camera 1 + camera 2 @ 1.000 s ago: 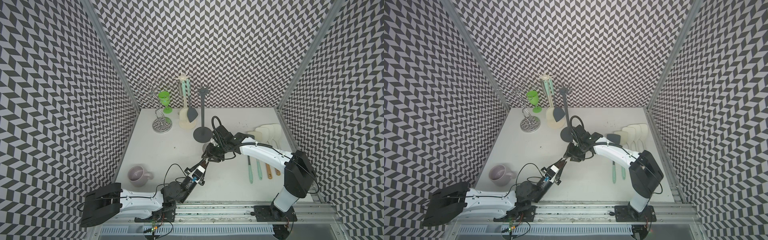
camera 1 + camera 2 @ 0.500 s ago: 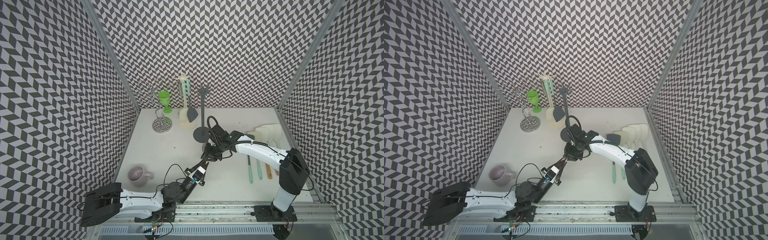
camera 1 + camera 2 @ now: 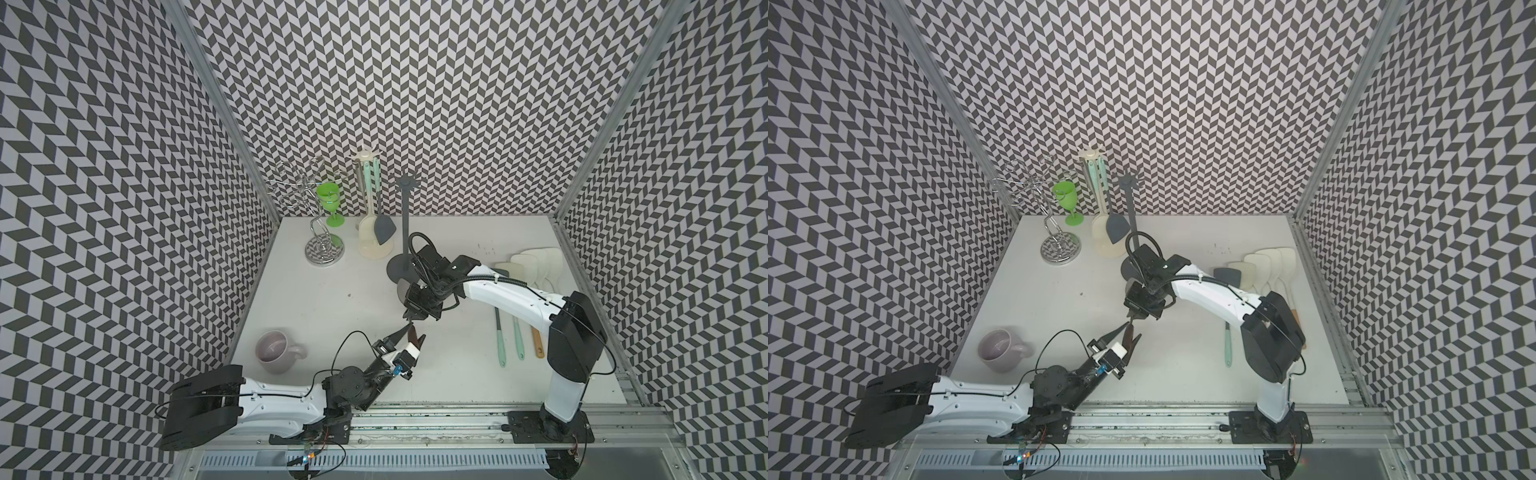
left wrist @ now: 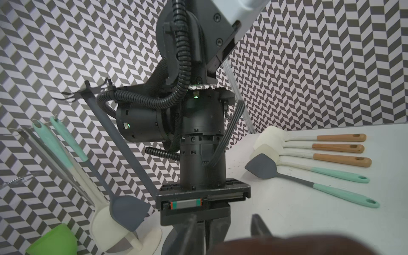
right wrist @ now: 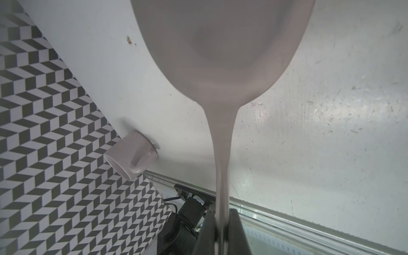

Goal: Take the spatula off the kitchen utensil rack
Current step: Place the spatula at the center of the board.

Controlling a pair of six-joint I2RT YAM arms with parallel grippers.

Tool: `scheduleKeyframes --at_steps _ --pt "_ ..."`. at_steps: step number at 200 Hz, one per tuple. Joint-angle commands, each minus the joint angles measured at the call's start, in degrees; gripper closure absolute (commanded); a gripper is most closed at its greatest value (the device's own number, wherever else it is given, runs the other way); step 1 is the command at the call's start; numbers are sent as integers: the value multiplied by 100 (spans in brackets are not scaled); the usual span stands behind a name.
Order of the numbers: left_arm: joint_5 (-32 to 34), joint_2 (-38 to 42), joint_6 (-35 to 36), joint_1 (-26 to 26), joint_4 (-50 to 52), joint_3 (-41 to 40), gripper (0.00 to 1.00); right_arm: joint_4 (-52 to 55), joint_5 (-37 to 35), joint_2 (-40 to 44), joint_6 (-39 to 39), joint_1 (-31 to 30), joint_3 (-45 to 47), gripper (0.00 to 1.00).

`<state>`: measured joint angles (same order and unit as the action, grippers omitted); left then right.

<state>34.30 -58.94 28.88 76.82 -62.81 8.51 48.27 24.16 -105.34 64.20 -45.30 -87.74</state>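
- The spatula was off both racks. It was held up over the middle of the worktop, between the two grippers.
- It had a pale head and a brown handle. The head looked big and blurry in the right wrist view.
- The right gripper was clamped tight on the thin neck of the spatula. The pale head sat back under its wrist.
- The left gripper had its jaws apart. The brown handle end sat in the gap between them. I could not tell if a finger touched it.
- The tips of the two grippers were very close, nose to nose.
- The grey rack stood upright just behind the right gripper, toward the back edge.
- The cream rack stood near the back edge, just beside the grey rack. The three hanging utensils on it were one with a pale head, one with a grey head and one with a grey handle.
- A green cup and a wire stand stood near the back left corner.
- A pale purple mug sat upright by the left edge, toward the front.
- The five loose spatulas lay flat side by side along the right edge, heads toward the back.
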Motion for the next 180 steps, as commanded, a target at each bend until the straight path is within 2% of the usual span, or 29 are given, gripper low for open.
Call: scheduleKeyframes --at_steps 1,14,59,97,121,148,180 --pt "-7 287 -607 -43 -644 54 30 -187 -575 213 -615 129 -103 100" --pt "-61 393 -763 -36 -523 53 21 -167 -838 275 -641 221 -119 100" --pt "-377 759 -1184 -75 -34 85 1 -160 -1723 586 -797 664 199 100" --pt "-796 871 -1399 -55 351 198 0 -355 -2505 951 -1156 876 331 100" --pt "-881 752 -1456 -13 469 277 0 -749 -3182 1472 -1376 923 679 100" --pt "-948 437 -1618 -17 574 441 0 -1645 -3606 2240 -1802 990 1477 100" --pt "-1051 -66 -1932 -120 836 763 0 -3205 -3689 3423 -2888 1084 2755 100"
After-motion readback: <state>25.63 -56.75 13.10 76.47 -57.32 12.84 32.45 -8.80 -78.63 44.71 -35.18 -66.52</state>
